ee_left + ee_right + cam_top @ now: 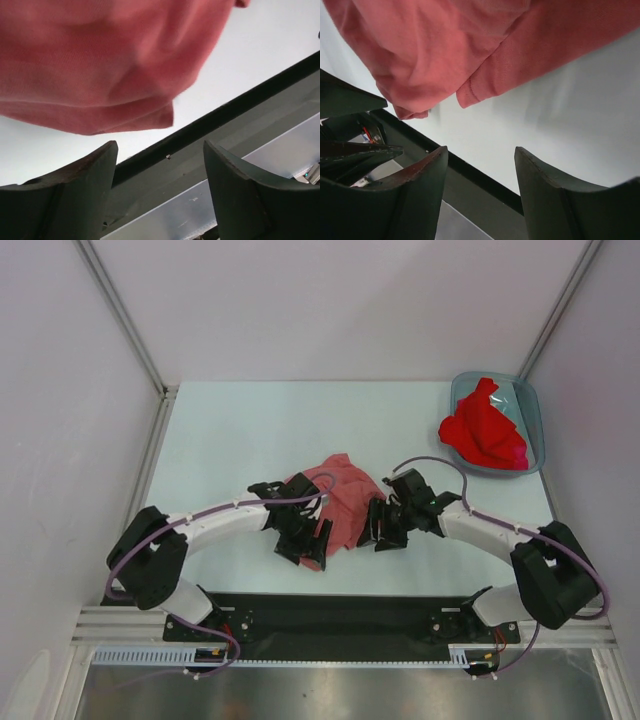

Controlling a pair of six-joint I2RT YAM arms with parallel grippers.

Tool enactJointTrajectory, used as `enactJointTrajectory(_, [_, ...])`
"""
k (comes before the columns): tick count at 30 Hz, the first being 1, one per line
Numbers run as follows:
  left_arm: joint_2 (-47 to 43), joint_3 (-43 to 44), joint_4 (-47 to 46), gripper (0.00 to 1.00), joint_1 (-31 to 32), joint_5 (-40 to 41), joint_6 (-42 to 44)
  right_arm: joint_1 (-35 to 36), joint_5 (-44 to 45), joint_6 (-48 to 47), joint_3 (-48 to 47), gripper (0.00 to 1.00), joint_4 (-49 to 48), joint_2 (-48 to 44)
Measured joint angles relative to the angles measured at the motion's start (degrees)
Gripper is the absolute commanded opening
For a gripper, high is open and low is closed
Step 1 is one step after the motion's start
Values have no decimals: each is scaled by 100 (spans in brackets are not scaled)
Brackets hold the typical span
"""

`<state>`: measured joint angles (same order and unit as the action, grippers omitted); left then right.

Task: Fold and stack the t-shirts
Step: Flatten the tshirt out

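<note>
At the near edge of the counter (230, 440), just past the black strip (330, 605) where both arms are bolted, the left tool (298, 538) and the right tool (386, 530) reach inward toward each other. They sit low on either side of the salmon-pink t-shirt (345, 495). The left tool is at the shirt's near-left corner with its fingers (75, 190) spread apart and nothing between them (its wrist camera shows only counter and black strip in the gap). A folded edge of the pink cloth shows just beyond its fingertips. The right tool is at the shirt's right edge, its fingers (555, 190) likewise spread and empty, with a rounded cloth corner on the counter just ahead of them. The pink t-shirt lies crumpled in a loose bunch near the middle of the counter, slightly toward the near side, between the two tools. From overhead I cannot tell whether either tool touches it. Well apart from all this, at the far right corner, stands the translucent blue-grey plastic bin (535, 410). The red t-shirt heap (487, 430) sits in it, spilling over its left rim (how many tees it holds I cannot tell).
</note>
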<state>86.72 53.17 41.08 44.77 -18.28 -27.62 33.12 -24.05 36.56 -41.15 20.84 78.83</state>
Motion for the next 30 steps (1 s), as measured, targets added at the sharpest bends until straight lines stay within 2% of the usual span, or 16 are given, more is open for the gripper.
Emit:
enactJointTrajectory(5, [282, -227, -212, 56, 0, 2, -140, 199, -28, 271, 7, 51, -431, 568])
enactJointTrajectory(15, [374, -262, -400, 47, 0, 328, -199, 354, 111, 782, -131, 45, -1012, 1239])
enactJointTrajectory(18, [374, -260, -400, 48, 0, 483, -201, 356, 127, 883, -212, 41, -1113, 1355])
enactJointTrajectory(19, [374, -258, -400, 61, 0, 531, -201, 356, 153, 890, -227, 40, -1128, 1377])
enactJointTrajectory(20, [374, -254, -398, 67, 0, 566, -190, 356, 177, 901, -238, 36, -1143, 1399])
enactJointTrajectory(21, [374, -243, -398, 70, 0, 616, -214, 358, 181, 894, -249, 26, -1154, 1425])
enactJointTrajectory(22, [374, -236, -402, 73, 0, 634, -232, 358, 199, 881, -275, 22, -1165, 1471])
enactJointTrajectory(24, [374, -227, -444, 72, 0, 669, -256, 356, 205, 929, -328, 18, -1180, 1589])
enactJointTrajectory(25, [374, -227, -472, 57, 0, 680, -264, 356, 210, 933, -365, 12, -1178, 1631])
enactJointTrajectory(26, [380, -227, -503, 47, 0, 680, -313, 367, 221, 925, -396, 8, -1178, 1663])
enactJointTrajectory(27, [393, -227, -533, 34, 0, 684, -321, 376, 238, 916, -411, 0, -1165, 1679])
enactJointTrajectory(28, [417, -225, -581, 11, 0, 684, -358, 378, 262, 890, -422, 0, -1132, 1679])
enactJointTrajectory(29, [439, -221, -608, 3, 0, 686, -376, 385, 291, 857, -439, 0, -1093, 1679])
enactJointTrajectory(30, [459, -210, -623, 0, 0, 699, -374, 391, 326, 824, -466, 0, -1034, 1679])
